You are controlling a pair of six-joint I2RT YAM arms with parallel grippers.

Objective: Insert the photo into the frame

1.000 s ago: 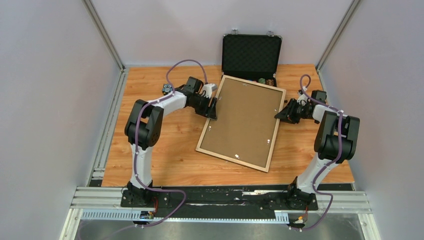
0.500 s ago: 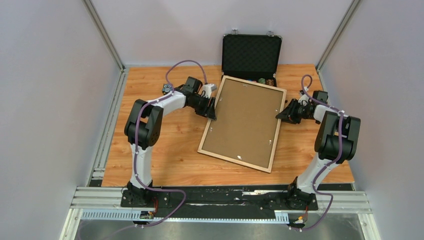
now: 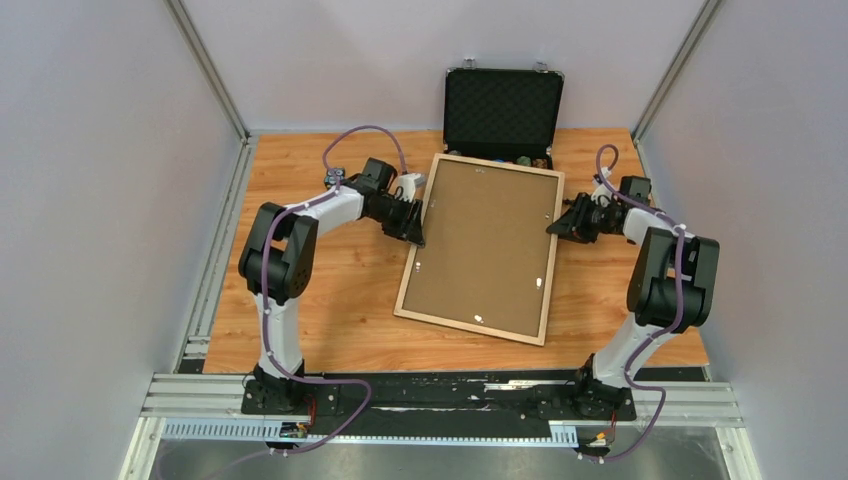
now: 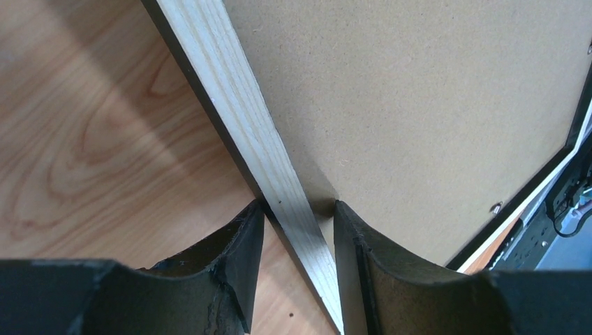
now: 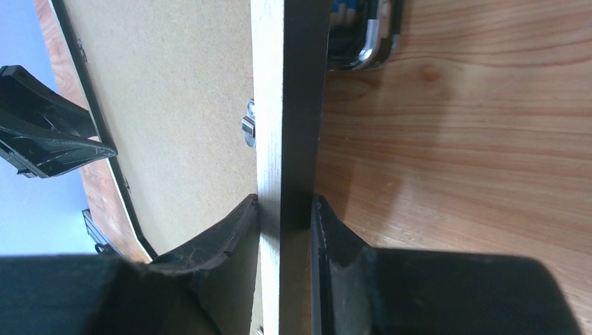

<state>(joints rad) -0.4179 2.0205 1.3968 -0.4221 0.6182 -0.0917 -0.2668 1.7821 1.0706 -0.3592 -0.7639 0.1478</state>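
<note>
The frame [image 3: 407,278] sits back side up in the middle of the table, its light wood rails around a brown backing panel [image 3: 485,245]. My left gripper [image 3: 418,238] straddles the left rail [image 4: 230,91]. Both its fingers are closing on that rail, which runs slantwise between them around [image 4: 298,209]. My right gripper [image 3: 553,228] is shut on the right rail [image 5: 269,105], one finger on the backing side and one on the black outer side around [image 5: 285,202]. The photo is out of view.
An open black case [image 3: 503,110] stands at the back edge, just behind the frame's top corner. Small metal tabs [image 5: 248,125] hold the backing. Bare wooden table [image 3: 320,300] lies to the left of the frame, and more to its right and front.
The frame has swung counterclockwise and now stands more upright in the top view. Both arms moved with it, the left one to the left. The left jaws have narrowed onto the rail.
</note>
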